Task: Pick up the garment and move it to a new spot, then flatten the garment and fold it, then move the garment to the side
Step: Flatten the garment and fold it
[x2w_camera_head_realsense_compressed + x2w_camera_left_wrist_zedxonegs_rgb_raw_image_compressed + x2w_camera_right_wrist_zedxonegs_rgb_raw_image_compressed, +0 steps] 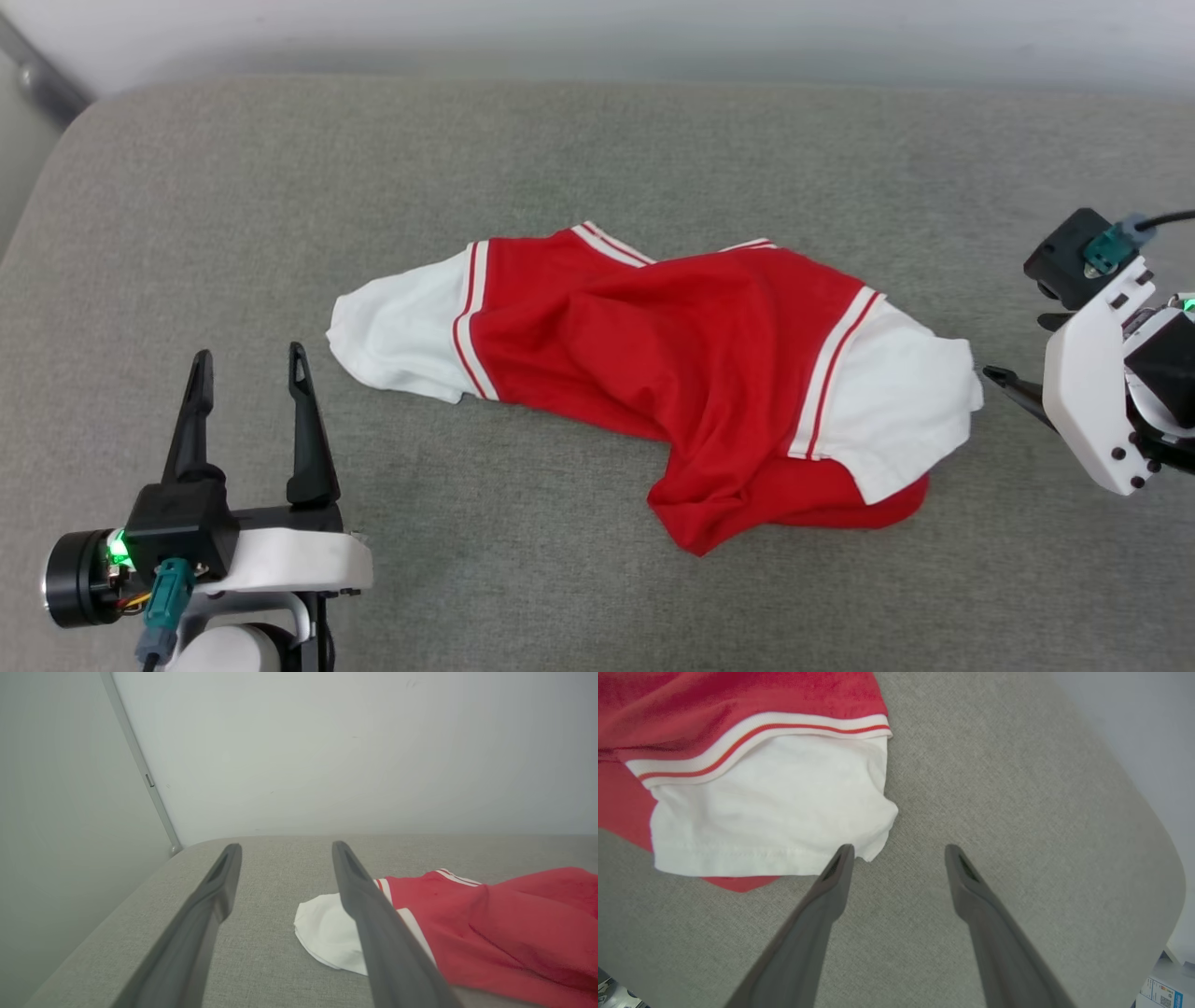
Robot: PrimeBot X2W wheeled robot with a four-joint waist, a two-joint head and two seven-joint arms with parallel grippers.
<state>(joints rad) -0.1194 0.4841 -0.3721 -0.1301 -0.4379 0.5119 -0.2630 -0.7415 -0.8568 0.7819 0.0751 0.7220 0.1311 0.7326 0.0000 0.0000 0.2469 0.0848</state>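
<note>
— Where is the garment found?

— The garment [691,373] is seen crumpled on the grey cushion [597,159], between the two grippers. One white sleeve [327,938] is found just ahead of the left gripper [249,353] and to its right, near the fingertip but apart from it.

— And how are the fingers set?

— The left gripper's fingers are spread wide, and nothing is held between them. The right gripper [900,848] is likewise spread and nothing is held. Its one fingertip is placed just beside the hem of the other white sleeve [770,812]; whether it is touched cannot be told.

— What is added by the wrist views?

— A pale wall [355,756] and a metal post [140,765] are shown beyond the left fingers. A box with a blue label [1160,994] is caught past the cushion's edge, to the right of the right gripper.
</note>
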